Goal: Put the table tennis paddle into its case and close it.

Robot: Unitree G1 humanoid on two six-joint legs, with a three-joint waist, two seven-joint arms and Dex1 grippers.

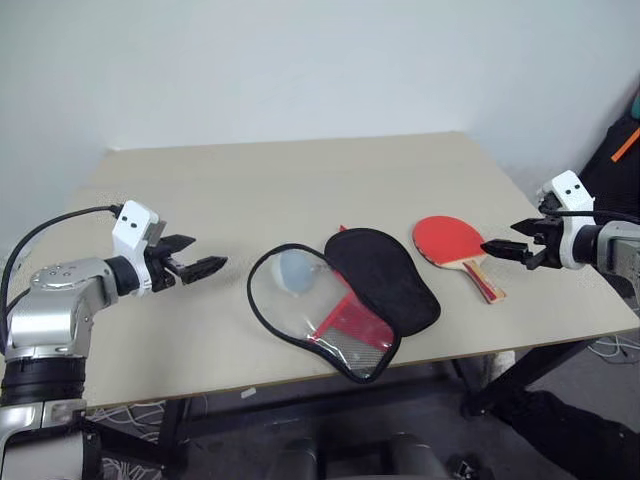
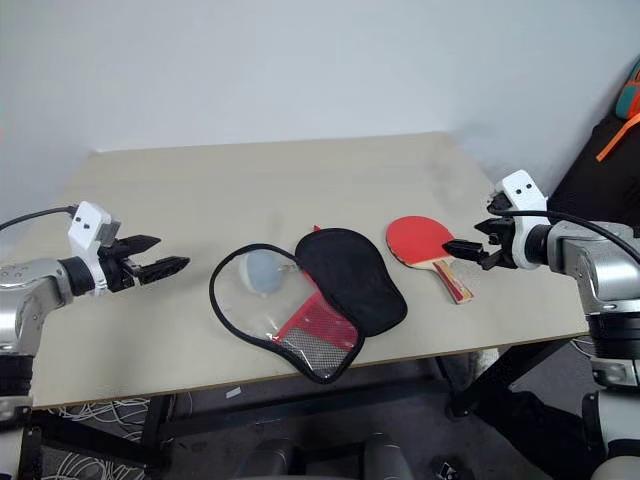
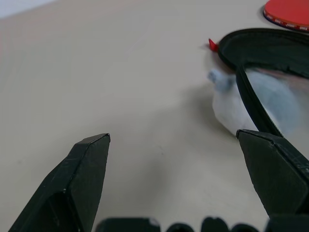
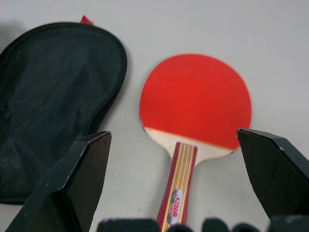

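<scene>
Paddle: the thin table tennis paddle (image 1: 447, 240) with a round red rubber face and a short light-wood handle striped red and dark lies flat on the right part of the surface, handle toward the near edge.
Case: the soft black-trimmed paddle-shaped case (image 1: 340, 298) lies unzipped and spread open just left of the paddle, apart from it; its black half lies nearer the paddle, its clear plastic half with a red mesh-covered patch farther left.
Ball: a small pale round ball (image 1: 295, 271) shows under the clear panel.
Right hand: the right hand (image 1: 497, 248), fingers spread wide and holding nothing, hovers well above the table at the right of the paddle.
Left hand: the left hand (image 1: 203, 266), equally wide and empty, hangs left of the case.
Surface: a pale beige tabletop (image 1: 250, 190).
Room: a plain white wall (image 1: 300, 60) behind.
</scene>
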